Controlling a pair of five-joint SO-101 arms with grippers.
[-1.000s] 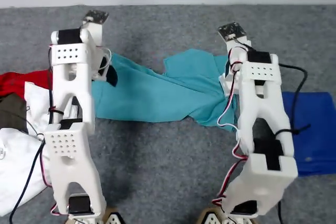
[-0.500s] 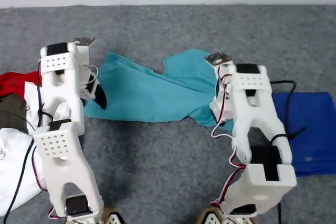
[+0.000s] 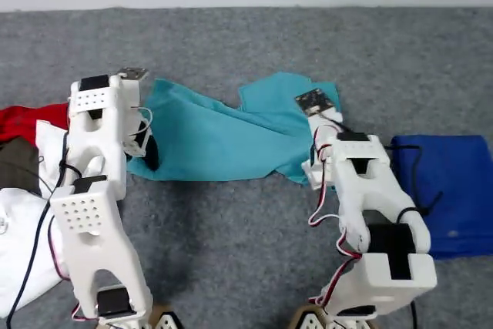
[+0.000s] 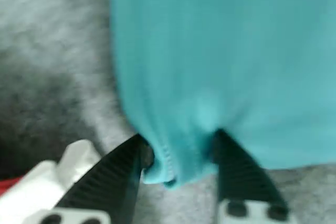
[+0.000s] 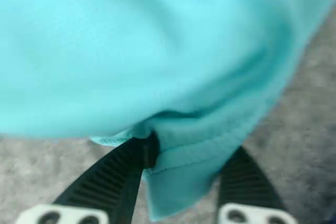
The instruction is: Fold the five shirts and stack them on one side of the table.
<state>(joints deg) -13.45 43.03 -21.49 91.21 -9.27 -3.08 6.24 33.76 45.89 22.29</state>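
High view looks down on a teal shirt (image 3: 223, 140) lying rumpled across the middle of the frame on the grey table (image 3: 231, 260), stretched from the left arm (image 3: 92, 190) at centre left to the right arm (image 3: 370, 206) at centre right. The left gripper (image 3: 148, 152) sits at the shirt's left edge, and in the left wrist view its black fingers (image 4: 123, 166) are closing on a bunched hem of the teal cloth. The right gripper (image 3: 314, 166) is at the shirt's lower right corner. Its wrist view is blurred, but the jaws seem to be closing on a fold of the same cloth. A blue shirt (image 3: 447, 190) lies flat at the right edge, apart from the teal one. At the left edge a red shirt (image 3: 31, 119), a dark shirt (image 3: 15, 167) and a white shirt (image 3: 23, 229) lie heaped together.
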